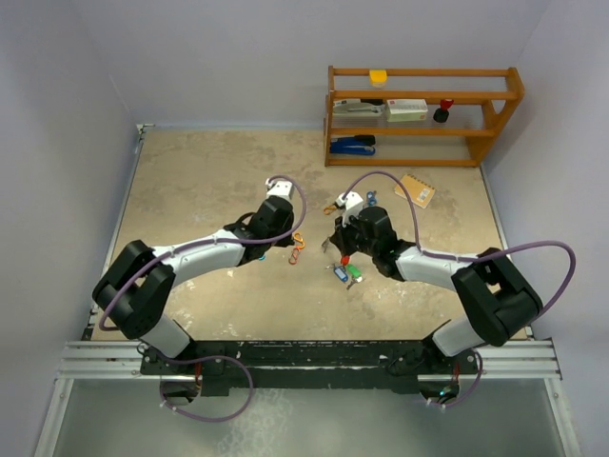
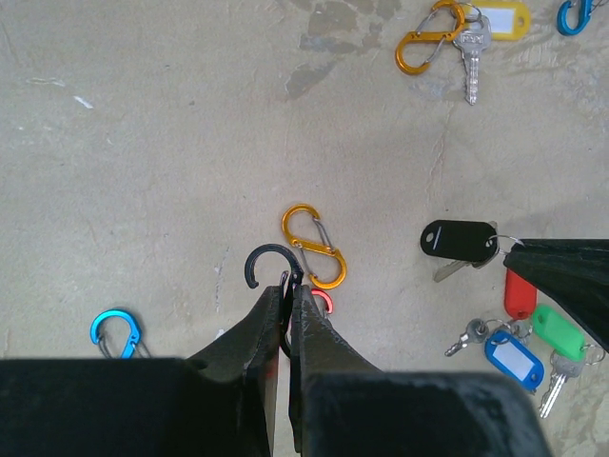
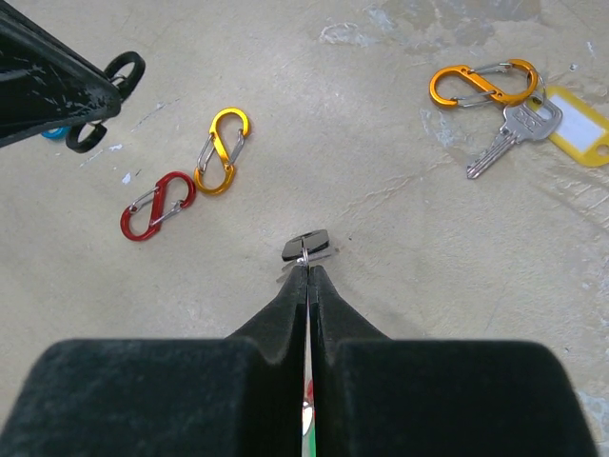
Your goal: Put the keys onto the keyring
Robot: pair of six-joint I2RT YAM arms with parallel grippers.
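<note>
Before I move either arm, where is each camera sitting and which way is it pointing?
Top external: above and behind the bases, looking down on the table; both arms show whole, left gripper and right gripper close together.
Left wrist: on the left arm, facing down past its shut fingers, which pinch a black clip.
Right wrist: on the right arm, facing down past its shut fingers, which pinch the black-tagged key.
Shared: both wrist views catch the orange clip with the yellow-tagged key.

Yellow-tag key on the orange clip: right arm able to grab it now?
Probably not yet. The way to the yellow-tag key looks unobstructed, but the right gripper is shut on the black-tag key.
</note>
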